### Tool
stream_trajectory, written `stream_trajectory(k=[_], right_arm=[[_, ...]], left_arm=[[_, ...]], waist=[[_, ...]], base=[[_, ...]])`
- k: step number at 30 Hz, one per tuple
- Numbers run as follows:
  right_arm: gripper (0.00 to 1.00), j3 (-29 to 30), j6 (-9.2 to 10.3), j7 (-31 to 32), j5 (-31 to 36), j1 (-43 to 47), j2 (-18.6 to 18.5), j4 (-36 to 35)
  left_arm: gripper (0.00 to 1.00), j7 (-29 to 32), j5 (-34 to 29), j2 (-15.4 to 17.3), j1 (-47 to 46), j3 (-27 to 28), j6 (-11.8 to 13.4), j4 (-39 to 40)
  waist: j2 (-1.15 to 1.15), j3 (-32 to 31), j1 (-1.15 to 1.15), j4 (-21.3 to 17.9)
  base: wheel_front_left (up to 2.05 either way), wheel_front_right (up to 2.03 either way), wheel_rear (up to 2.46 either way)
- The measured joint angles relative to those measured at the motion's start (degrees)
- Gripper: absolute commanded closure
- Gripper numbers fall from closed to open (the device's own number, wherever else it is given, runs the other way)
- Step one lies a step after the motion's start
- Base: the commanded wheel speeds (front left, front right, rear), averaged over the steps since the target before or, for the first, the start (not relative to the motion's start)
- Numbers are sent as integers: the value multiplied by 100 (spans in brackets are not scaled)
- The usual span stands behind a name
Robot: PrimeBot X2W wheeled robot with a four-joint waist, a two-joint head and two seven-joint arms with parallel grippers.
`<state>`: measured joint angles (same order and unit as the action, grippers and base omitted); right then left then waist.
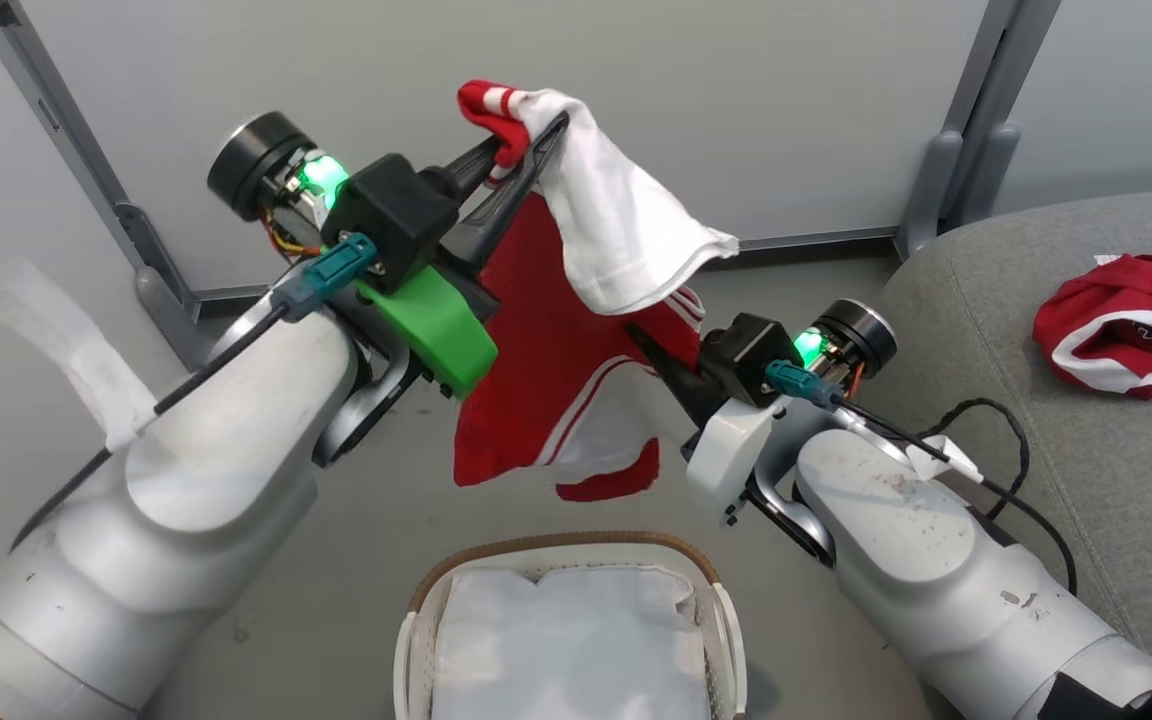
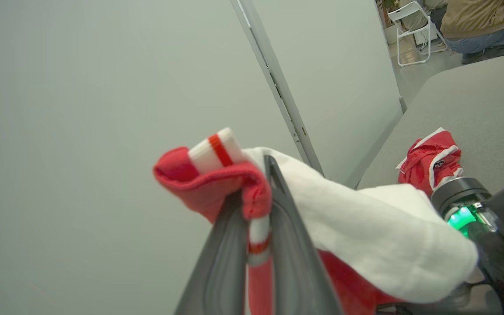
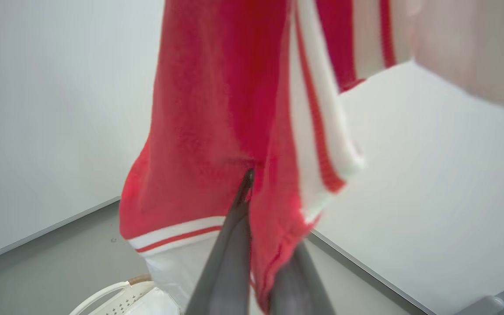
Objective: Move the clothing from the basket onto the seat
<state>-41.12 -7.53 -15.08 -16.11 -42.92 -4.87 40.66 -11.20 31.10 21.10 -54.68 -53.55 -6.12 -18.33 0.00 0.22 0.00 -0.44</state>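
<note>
Garment (image 1: 546, 330) hangs above basket (image 1: 411, 650), off seat (image 1: 1136, 480). Left fingers (image 2: 289, 236) clenched on cuff (image 2: 217, 151), right fingers (image 3: 230, 253) on lower fabric. Risk: shallow pinch slips during swing; garment drops to floor (image 1: 356, 560).

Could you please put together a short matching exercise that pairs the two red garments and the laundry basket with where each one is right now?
Things:
1. Red fabric garment with a striped cuff
2. Crumpled red fabric garment with white trim
3. Oval white perforated plastic basket with a brown woven rim

Places:
A. Lying on the grey woven-fabric sofa cushion
B. On the floor, with a white cloth liner inside
C. Held in the air, with the left gripper and the right gripper both shut on it

Pairs: 1-C, 2-A, 3-B
</note>
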Motion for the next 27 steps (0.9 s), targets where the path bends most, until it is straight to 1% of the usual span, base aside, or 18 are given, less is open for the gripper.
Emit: stream_trajectory(k=[1,2,4,5,7,8,12,14,17,23,27], right_arm=[[100,33,0,0,-8,15,-18,-19],[100,77,0,0,-10,37,-34,-54],[100,168,0,0,-22,122,-74,-113],[100,286,0,0,-46,211,-100,-178],[100,411,0,0,-47,282,-125,-245],[100,499,0,0,-44,326,-137,-298],[100,823,0,0,27,538,-160,-465],[100,971,0,0,80,630,-170,-533],[100,1124,0,0,183,768,-170,-666],[100,1418,0,0,292,1012,-188,-873],[100,1633,0,0,371,1144,-200,-988]], left_arm=[[75,-15,58,7,89,23,30,-15],[73,-66,104,12,217,44,70,-37],[65,-133,176,12,486,66,149,-74],[50,-208,259,5,729,97,223,-101],[13,-270,368,-18,988,147,290,-138],[0,-303,387,-42,1132,175,338,-152],[0,-357,461,-222,1743,289,465,-177],[0,-370,447,-287,2013,334,485,-193],[0,-386,394,-441,2451,568,494,-103],[0,-391,155,-745,3208,838,326,-104],[0,-391,-8,-924,3502,1035,205,-147]], waist=[[0,-2,0,-5],[0,-3,0,-11],[0,-7,0,-20],[0,-12,0,-31],[0,-18,0,-42],[0,-22,0,-47],[0,-53,0,-42],[0,-66,0,-40],[0,-80,0,-53],[0,-100,0,-83],[0,-101,0,-115]], base=[[0,0,0],[0,0,0],[0,0,0],[0,0,0],[0,0,0],[0,0,0],[0,0,0],[0,0,0],[0,0,0],[0,0,0],[0,0,0]])
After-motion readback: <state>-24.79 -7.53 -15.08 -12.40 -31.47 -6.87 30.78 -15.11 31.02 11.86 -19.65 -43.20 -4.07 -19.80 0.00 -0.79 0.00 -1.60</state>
